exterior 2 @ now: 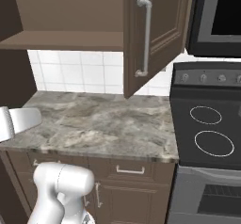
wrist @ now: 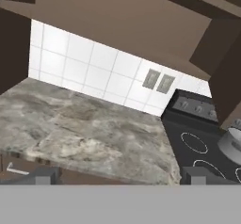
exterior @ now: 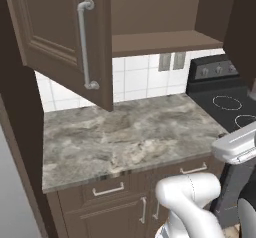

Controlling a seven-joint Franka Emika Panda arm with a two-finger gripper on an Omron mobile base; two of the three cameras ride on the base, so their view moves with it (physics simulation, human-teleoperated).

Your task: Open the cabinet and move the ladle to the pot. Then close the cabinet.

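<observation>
Nearest to the camera, the gripper [wrist: 117,178] has its fingers spread wide apart and grips nothing, above the front edge of the marble counter [exterior: 125,137]. Right of the counter, on the black stove [exterior 2: 207,124], the grey pot [wrist: 232,145] stands. Above the counter, the cabinet [exterior: 160,42] has both doors open; I cannot see the ladle.

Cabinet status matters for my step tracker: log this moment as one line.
cabinet: both doors open | gripper: open, holding nothing, over the counter | pot: on the stove
</observation>
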